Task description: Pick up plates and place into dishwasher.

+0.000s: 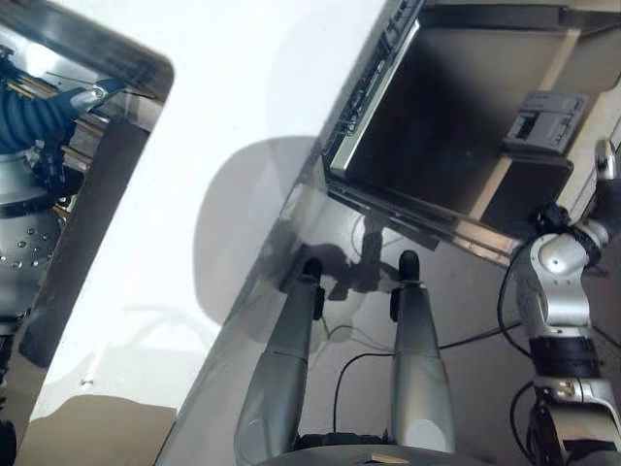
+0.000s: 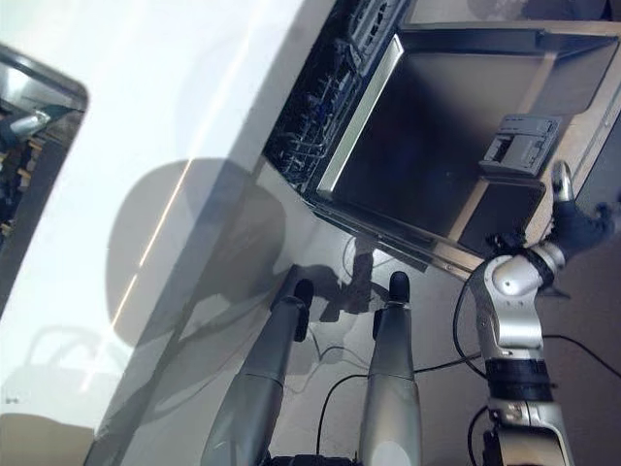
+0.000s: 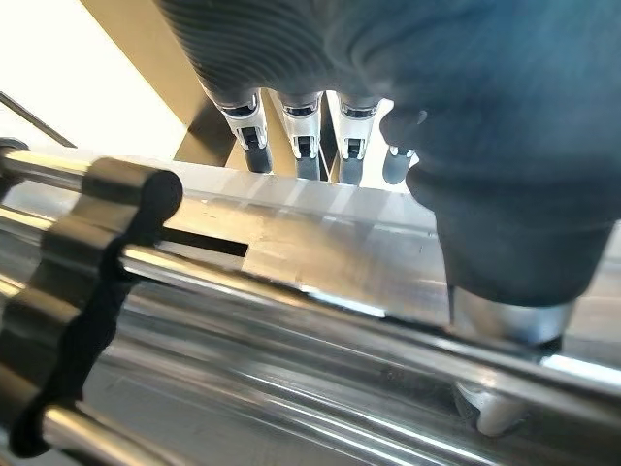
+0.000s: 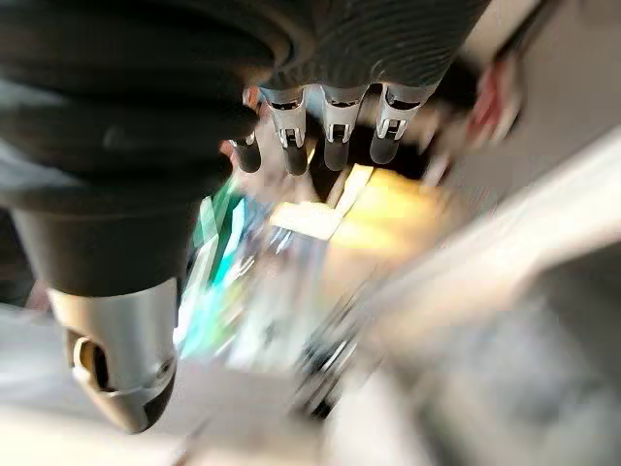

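My left hand (image 1: pixel 39 115) hangs over the sink (image 1: pixel 97 184) at the far left. Its fingers (image 3: pixel 301 136) are straight and hold nothing, just above shiny metal rails (image 3: pixel 320 301). The dishwasher door (image 1: pixel 456 126) lies open at the upper right, its dark inner face up, with a grey detergent box (image 1: pixel 548 118) on it. Beside the door, the edge of the lower rack (image 2: pixel 320 107) shows its wire tines. My right hand (image 2: pixel 580 221) is raised by the door's right side, with its fingers (image 4: pixel 330 121) straight and empty.
A broad white countertop (image 1: pixel 223 146) runs between the sink and the dishwasher. A round dotted metal piece (image 1: pixel 19 233) is part of my left arm. A black clip (image 3: pixel 87 272) grips one of the rails under my left hand.
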You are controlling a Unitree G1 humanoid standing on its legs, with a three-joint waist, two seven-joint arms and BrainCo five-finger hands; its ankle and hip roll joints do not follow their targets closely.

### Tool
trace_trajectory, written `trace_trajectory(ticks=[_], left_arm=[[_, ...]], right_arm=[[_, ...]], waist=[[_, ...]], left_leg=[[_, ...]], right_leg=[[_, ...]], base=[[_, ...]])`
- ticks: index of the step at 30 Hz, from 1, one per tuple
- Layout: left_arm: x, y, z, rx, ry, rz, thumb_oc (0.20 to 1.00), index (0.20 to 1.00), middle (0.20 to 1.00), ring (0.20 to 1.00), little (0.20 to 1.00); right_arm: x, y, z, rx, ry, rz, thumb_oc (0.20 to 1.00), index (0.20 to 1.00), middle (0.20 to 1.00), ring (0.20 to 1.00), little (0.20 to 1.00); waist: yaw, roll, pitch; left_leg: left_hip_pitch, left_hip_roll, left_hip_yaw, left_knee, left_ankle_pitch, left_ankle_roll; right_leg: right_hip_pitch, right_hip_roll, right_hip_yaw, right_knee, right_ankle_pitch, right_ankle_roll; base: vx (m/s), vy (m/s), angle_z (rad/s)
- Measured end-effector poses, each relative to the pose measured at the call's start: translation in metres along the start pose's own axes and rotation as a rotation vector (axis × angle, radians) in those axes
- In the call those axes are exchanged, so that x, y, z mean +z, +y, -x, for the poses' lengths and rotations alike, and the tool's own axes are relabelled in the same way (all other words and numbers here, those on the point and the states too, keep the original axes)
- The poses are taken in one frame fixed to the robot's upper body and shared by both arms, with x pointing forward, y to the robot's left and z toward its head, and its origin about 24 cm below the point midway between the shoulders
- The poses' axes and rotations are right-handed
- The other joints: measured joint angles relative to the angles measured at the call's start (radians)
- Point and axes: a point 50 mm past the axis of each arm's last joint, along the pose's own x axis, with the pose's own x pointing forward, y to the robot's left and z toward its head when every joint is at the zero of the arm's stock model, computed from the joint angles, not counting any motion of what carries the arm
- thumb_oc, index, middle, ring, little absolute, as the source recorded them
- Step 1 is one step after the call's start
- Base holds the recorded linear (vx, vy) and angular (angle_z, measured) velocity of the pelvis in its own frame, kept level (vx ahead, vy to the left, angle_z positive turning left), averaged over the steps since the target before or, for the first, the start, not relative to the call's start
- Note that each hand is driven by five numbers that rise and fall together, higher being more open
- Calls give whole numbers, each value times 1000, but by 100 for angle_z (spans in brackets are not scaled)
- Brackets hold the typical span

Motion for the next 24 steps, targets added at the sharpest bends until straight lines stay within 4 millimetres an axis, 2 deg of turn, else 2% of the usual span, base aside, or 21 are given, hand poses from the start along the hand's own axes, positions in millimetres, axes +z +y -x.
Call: trace_trajectory(ticks=[3, 6, 10, 13, 16, 18, 20, 24], left_arm=[[-1, -1, 5, 25, 15, 2, 1000, 1000, 1000, 1000, 1000], [-3, -2, 8, 59, 32, 8, 1000, 1000, 1000, 1000, 1000], [-2, -4, 11, 84, 44, 24, 1000, 1000, 1000, 1000, 1000], [-3, -4, 12, 92, 46, 25, 1000, 1000, 1000, 1000, 1000], [-2, -5, 8, 106, 42, 32, 1000, 1000, 1000, 1000, 1000], [-2, -5, 4, 119, 35, 32, 1000, 1000, 1000, 1000, 1000], [-2, -9, 1, 130, 39, 43, 1000, 1000, 1000, 1000, 1000], [-1, -11, -3, 145, 33, 43, 1000, 1000, 1000, 1000, 1000]], right_arm=[[-23, -11, 1, -88, 76, 70, 1000, 1000, 1000, 1000, 1000], [-42, -12, -5, -161, 164, 92, 1000, 1000, 1000, 1000, 1000], [-58, -10, -11, -150, 282, 14, 1000, 1000, 1000, 1000, 1000], [-56, -9, -27, -134, 275, -72, 1000, 1000, 1000, 1000, 1000], [-54, -18, -56, -204, 286, -128, 1000, 1000, 1000, 1000, 1000], [-41, -19, -70, -304, 266, -187, 1000, 1000, 1000, 1000, 1000], [-32, -19, -78, -494, 276, -272, 1000, 1000, 1000, 1000, 1000], [-11, -21, -90, -686, 256, -341, 1000, 1000, 1000, 1000, 1000]], waist=[[0, 5, -4], [2, 15, -10], [6, 37, -23], [9, 40, -23], [31, 57, -31], [35, 77, -25], [45, 94, -25], [57, 120, -20]], left_leg=[[-6, 0, 17, -2, 1, 5], [-25, -4, 45, -8, 5, 14], [-52, -12, 59, -6, 10, 21], [-56, -13, 69, -9, 13, 24], [-92, -14, 78, 3, 14, 26], [-109, -16, 78, 19, 15, 26], [-122, -17, 85, 28, 12, 24], [-145, -23, 97, 44, 9, 29]], right_leg=[[-14, -5, 14, -2, 3, 5], [-45, -23, 24, -4, 17, 18], [-75, -37, 28, -2, 23, 22], [-91, -51, 27, 0, 28, 16], [-127, -54, 27, 15, 33, 12], [-144, -55, 27, 31, 33, 12], [-162, -55, 31, 40, 35, 11], [-192, -62, 37, 61, 37, 7]], base=[[-9, 110, -9], [20, 93, -9], [13, 36, -1], [12, -3, -3], [11, -14, -3], [17, 26, 3], [30, 61, -1], [27, 72, -2]])
